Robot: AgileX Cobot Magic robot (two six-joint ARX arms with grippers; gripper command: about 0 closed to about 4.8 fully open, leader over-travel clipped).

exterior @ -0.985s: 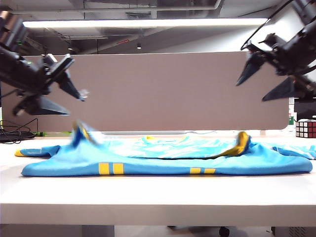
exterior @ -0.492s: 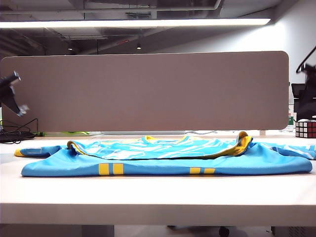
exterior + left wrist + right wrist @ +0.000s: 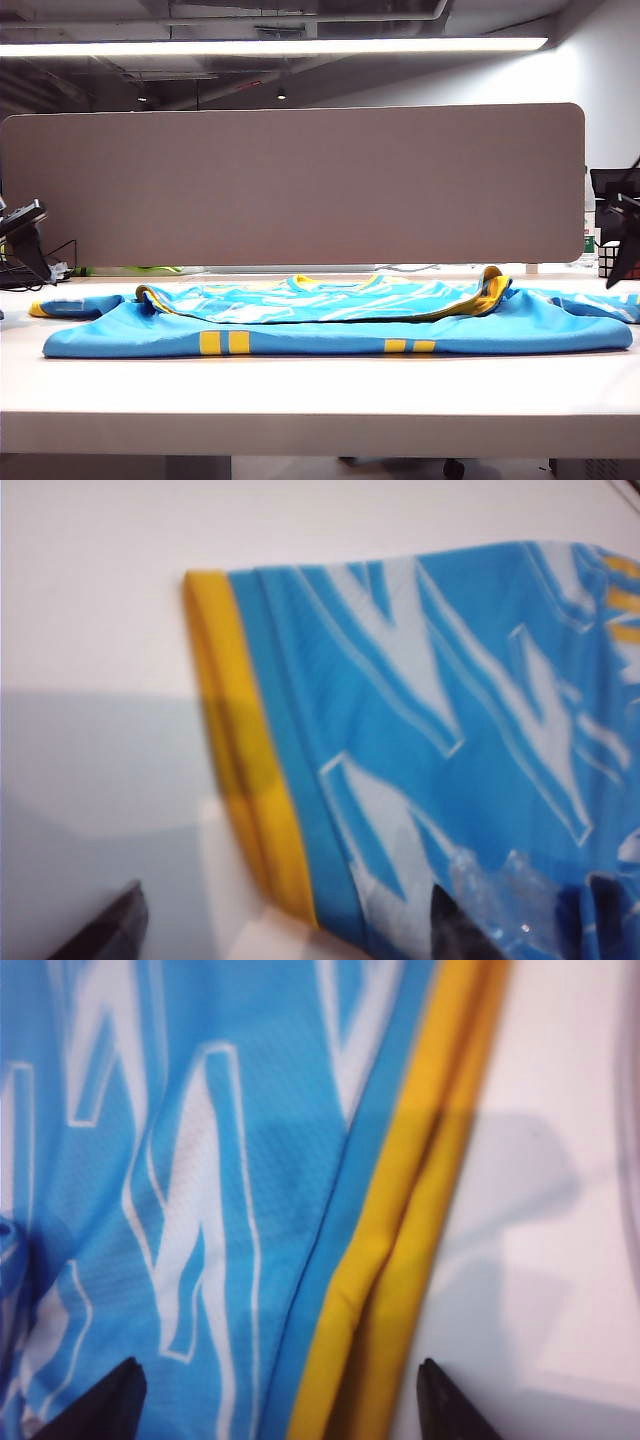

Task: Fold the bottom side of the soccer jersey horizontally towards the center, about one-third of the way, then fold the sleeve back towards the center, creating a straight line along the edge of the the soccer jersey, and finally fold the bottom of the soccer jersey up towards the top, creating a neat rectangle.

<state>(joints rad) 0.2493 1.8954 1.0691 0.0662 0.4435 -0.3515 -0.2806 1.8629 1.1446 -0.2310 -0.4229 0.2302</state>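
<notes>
Each tool hangs spread over a yellow sleeve cuff, holding nothing: left tool (image 3: pixel 285 925) at one end of the soccer jersey (image 3: pixel 330 320), right tool (image 3: pixel 275 1395) at the other. The jersey lies flat along the white bench (image 3: pixel 320 395), its near edge already folded. Thin, slick, floppy cloth; I'd pinch the doubled cuff.

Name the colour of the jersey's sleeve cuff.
Yellow; the sleeve cuff of the soccer jersey shows best in the right wrist view.

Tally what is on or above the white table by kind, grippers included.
Sky-blue soccer jersey with yellow trim, lying flat: 1
Multicoloured puzzle cube, far right edge: 1
Black grippers, jaws open, left gripper and right gripper, each over a sleeve hem: 2
Black cable heap, far left: 1
Total: 5
</notes>
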